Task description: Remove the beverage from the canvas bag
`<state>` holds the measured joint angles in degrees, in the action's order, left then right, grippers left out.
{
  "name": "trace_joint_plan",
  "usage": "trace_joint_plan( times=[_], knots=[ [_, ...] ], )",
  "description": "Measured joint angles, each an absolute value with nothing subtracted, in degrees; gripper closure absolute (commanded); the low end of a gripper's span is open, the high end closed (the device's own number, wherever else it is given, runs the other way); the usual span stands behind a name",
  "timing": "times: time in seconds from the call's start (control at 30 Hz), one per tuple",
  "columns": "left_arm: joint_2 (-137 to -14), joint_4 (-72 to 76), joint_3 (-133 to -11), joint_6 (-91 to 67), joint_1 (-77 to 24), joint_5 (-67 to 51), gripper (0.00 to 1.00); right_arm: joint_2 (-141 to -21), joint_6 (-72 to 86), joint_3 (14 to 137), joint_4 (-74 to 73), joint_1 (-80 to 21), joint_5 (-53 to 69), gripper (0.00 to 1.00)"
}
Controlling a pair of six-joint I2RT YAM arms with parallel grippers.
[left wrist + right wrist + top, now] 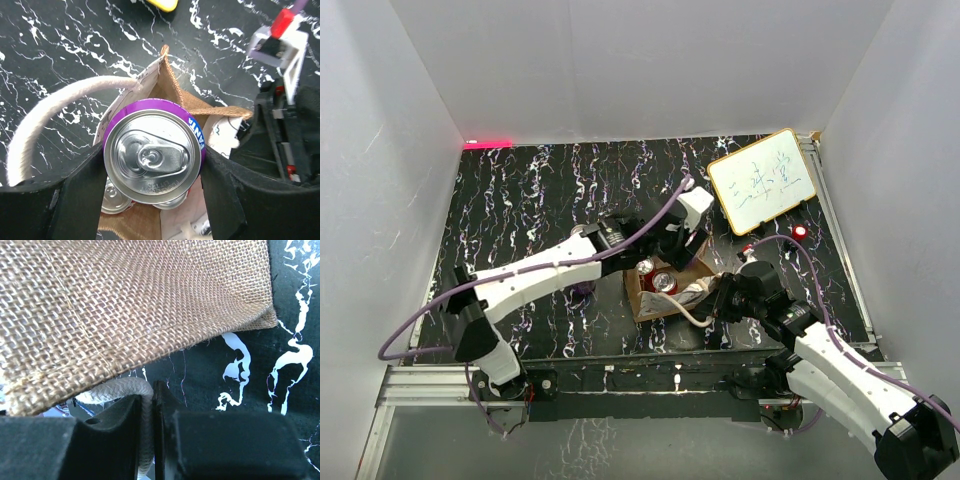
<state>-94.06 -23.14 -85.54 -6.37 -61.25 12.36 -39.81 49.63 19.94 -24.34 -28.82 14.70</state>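
Top view: the small tan-brown canvas bag (660, 300) w/ cream rope handles stands mouth-up near the front of the black white-veined table (520, 200), w/ red cans (665, 283) showing inside. We see the left gripper (668, 255) over the mouth and the right gripper (718, 298) touching the bag's right side. The white board w/ yellow frame (763, 180) lies well apart, beyond the bag.

Left wrist view: the purple-rimmed, silver-topped beverage can (152, 157) is clamped between the black fingers (80, 200), one on each side. It's upright. Its long axis is vertical, approx. along the camera's line, w/ the tab end facing up at us and the base down toward the bag. It sits at the mouth above the other cans; we can't tell if its base has cleared the rim.

Right wrist view: the jaws are pinched on the cream rope handle (125, 387), just under the woven bag wall.

To do this lift well, we judge it should go straight up along the can's axis w/ no tilt, so the base doesn't snag the rim or lining. The right side should pin the handle down so the bag can't ride up.
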Motion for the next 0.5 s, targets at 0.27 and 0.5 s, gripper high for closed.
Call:
trace_joint_plan(
  times=[0.27,0.5],
  knots=[
    [-86.5,-26.1,-86.1,-6.4,-61.3,11.1,1.00,-39.8,49.6,19.9,-24.2,-28.8,14.7,0.86],
    [-74.1,-30.6,-84.6,-7.8,-61.3,12.0,1.00,-41.6,49.6,19.9,-23.4,-28.8,14.7,0.86]
  ],
)
